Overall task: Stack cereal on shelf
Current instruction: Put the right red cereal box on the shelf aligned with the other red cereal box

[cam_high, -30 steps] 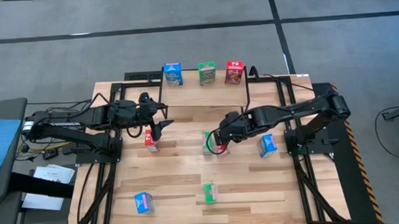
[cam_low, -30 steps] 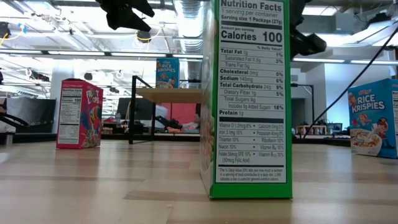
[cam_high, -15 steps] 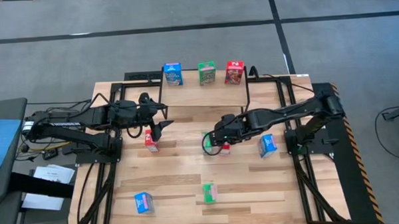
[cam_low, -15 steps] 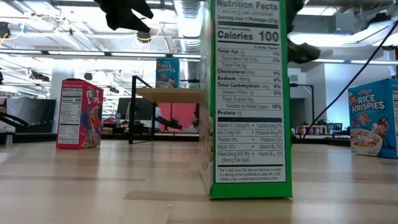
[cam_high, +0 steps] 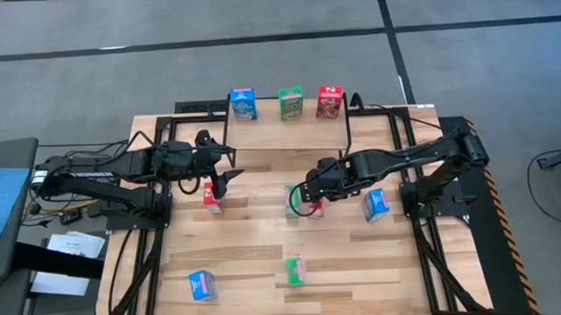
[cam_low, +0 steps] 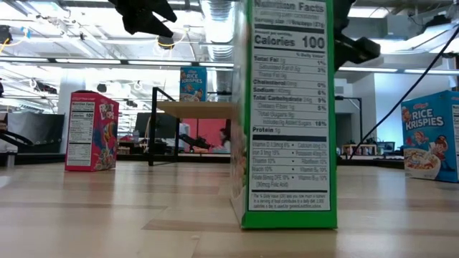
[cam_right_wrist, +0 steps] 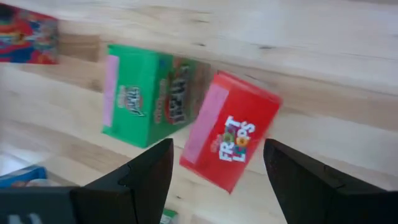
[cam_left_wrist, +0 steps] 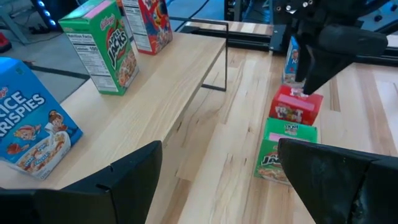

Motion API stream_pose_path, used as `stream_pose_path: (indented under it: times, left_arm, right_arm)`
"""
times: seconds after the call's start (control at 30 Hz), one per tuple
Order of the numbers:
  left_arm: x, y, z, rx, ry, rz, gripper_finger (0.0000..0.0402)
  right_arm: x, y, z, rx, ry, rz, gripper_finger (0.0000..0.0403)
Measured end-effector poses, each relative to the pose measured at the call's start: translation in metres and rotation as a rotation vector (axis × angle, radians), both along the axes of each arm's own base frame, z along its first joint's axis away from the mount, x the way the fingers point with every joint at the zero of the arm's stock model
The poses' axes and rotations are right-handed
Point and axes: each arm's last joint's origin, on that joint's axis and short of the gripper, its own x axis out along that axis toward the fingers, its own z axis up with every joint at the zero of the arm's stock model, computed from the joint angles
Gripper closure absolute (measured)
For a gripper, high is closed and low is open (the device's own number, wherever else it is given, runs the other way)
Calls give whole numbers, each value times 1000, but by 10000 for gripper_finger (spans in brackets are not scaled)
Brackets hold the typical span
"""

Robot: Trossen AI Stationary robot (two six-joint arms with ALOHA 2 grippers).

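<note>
At the centre of the high view the right gripper (cam_high: 309,199) hangs with fingers spread over a red cereal box (cam_high: 315,209) touching a green cereal box (cam_high: 292,202) on the counter (cam_high: 265,261), gripping neither. The left gripper (cam_high: 227,176), also spread and empty, hovers left of centre beside another red box (cam_high: 213,197). Three boxes stand on the shelf (cam_high: 289,125) at the top centre.

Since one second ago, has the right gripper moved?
Yes, slightly. In the high view the right gripper swung toward the left arm's side over the green box, then came back nearly to its start.
</note>
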Motion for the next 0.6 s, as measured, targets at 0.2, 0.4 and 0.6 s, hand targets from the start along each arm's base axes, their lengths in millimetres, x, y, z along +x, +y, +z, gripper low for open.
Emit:
stream_pose_path:
  times: [0.2,0.4,0.6]
  left_arm:
    - [0,0,0,0,2,0,90]
    - [0,0,-1,0,8,0,90]
    - [0,0,-1,0,7,0,90]
  right_arm:
    - [2,0,-5,1,25,-8,127]
    - [3,0,-6,-5,21,-3,127]
    - [3,0,-6,-8,23,-3,127]
